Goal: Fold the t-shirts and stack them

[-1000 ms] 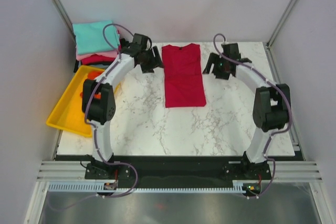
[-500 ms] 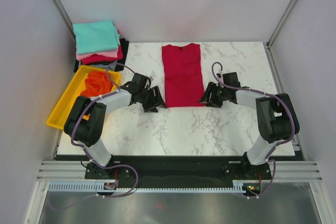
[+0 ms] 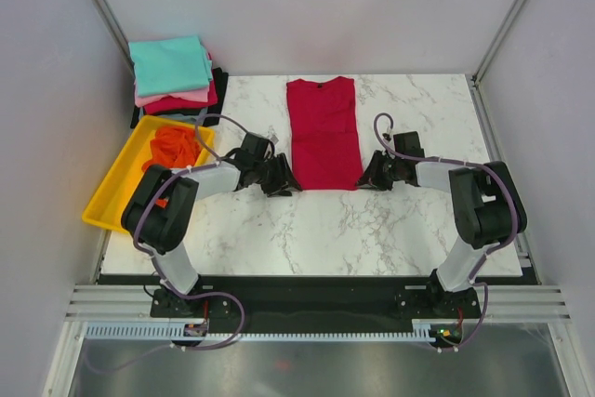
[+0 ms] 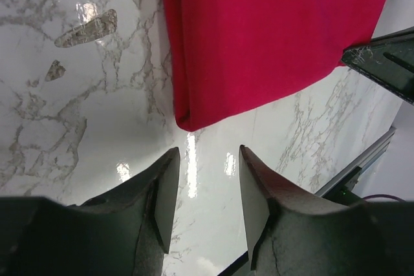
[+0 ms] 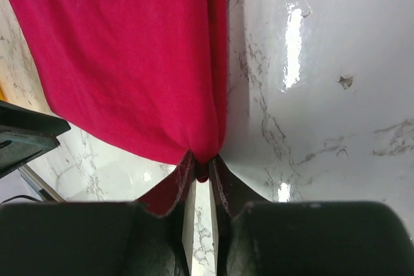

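The white marble-patterned tabletop (image 3: 316, 230) lies under both end effectors, its glossy surface showing beneath their fingers in the wrist views.

The crimson red short-sleeved cloth t-shirt (image 3: 323, 132) lies flat on it, folded into a long narrow strip. It runs from between the two end effectors away toward the far edge, collar end farthest from them. Its near hem sits level with both sets of fingers.

The yellow plastic tray (image 3: 112, 202) sits well out to the left of the left end effector, at the tabletop's left edge. Beyond the tray, in the far left corner, is a stack of folded cloth t-shirts (image 3: 170, 67), teal on top, then pink, red and black. A bright orange cloth t-shirt (image 3: 172, 146) lies crumpled in the tray's far end.

The left end effector (image 4: 207, 156) is low over the tabletop at the crimson shirt's near left corner. Its fingers stand apart, with bare marble between them, and the folded corner lies just ahead of the tips, not touching.

The right end effector (image 5: 202, 159) is at the near right corner. Its fingers are pressed almost together, clamped on the cloth, and a small pinch of crimson fabric shows between the tips.
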{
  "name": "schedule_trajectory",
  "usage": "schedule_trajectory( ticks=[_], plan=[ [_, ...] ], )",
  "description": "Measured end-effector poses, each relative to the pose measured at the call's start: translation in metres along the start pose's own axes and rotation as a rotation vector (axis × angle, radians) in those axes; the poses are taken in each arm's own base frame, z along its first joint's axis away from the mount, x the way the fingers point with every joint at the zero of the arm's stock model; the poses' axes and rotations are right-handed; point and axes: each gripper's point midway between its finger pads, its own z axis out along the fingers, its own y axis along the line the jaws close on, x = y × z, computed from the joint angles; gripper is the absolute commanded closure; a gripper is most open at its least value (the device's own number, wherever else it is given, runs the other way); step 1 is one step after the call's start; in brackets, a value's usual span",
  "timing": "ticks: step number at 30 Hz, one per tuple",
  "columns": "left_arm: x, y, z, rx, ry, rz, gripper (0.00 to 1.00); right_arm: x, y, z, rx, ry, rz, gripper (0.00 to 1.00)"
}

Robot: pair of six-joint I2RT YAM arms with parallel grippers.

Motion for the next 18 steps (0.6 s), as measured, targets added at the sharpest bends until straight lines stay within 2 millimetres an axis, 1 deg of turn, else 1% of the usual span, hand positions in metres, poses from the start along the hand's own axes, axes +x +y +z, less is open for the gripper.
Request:
schedule_trajectory(
  ticks=[3,9,18],
  plan=[
    [0.0,0.002,0.003,-0.006,-0.003,-0.003,0.52,0.0,0.0,0.001,-0.004,0.0,-0.001,0.84],
    [0.003,0.009,0.007,-0.038,-0.025,-0.007,0.52,0.0,0.001,0.001,-0.007,0.002,-0.001,0.86],
    [-0.009,0.008,0.01,-0.047,-0.09,-0.004,0.5,0.0,0.001,0.002,-0.011,0.005,-0.004,0.87]
  ],
)
